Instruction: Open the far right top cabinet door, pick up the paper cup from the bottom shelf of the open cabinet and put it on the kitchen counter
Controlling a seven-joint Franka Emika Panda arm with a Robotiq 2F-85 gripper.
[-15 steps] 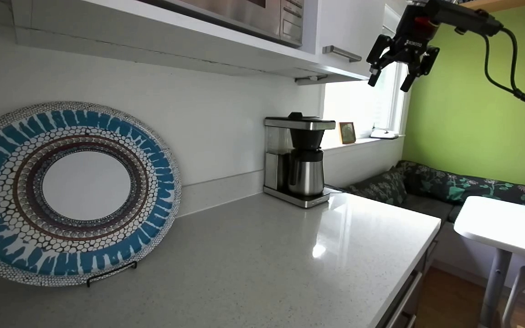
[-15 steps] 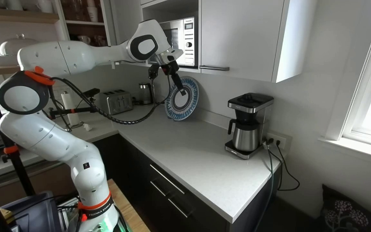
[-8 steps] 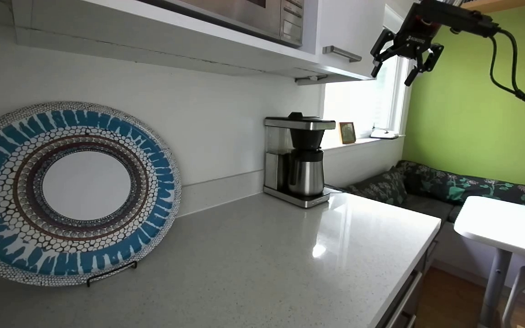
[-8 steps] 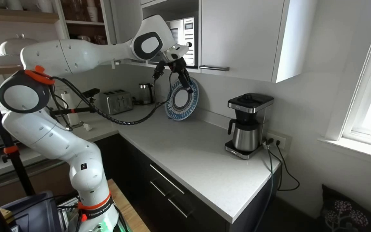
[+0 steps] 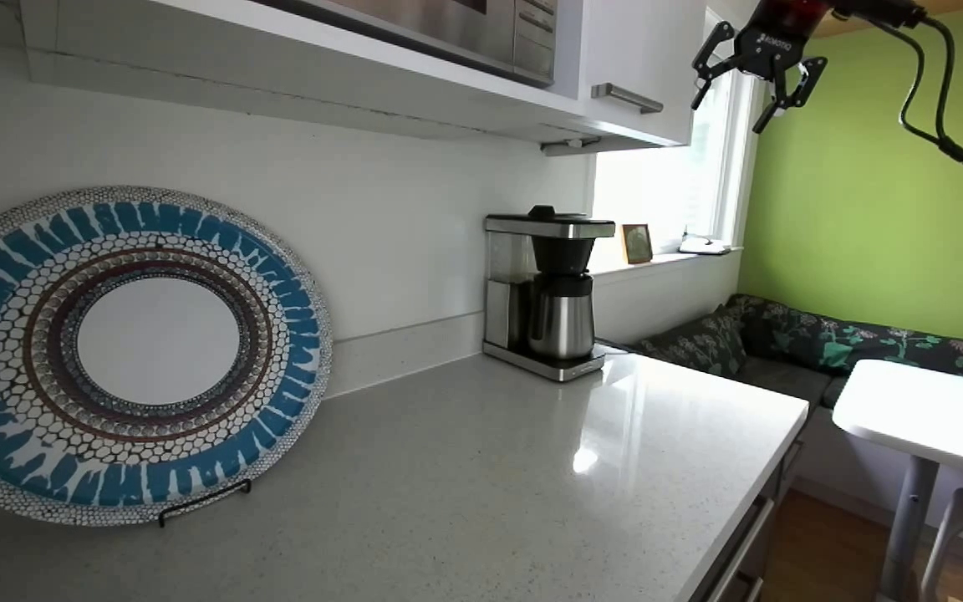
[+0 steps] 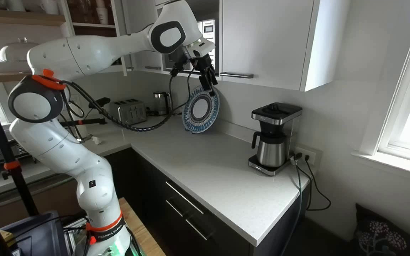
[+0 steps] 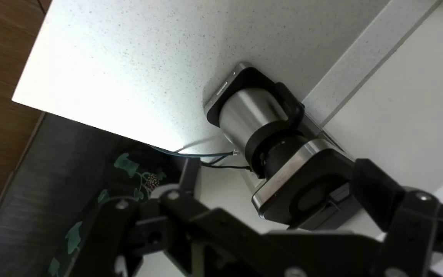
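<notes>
Higher than the kitchen counter (image 6: 205, 160), gripper (image 5: 726, 117) with fingers parted wide. Beside the microwave (image 6: 209, 33), partly masked by the arm (image 6: 98, 53) in an exterior view, closed far right cabinet door (image 6: 267, 42). On the counter, coffee maker (image 6: 275, 138) and, well apart, round plate (image 5: 139, 355) on edge.

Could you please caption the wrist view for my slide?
The open end effector, with a coffee maker standing on the kitchen counter beyond.
</notes>
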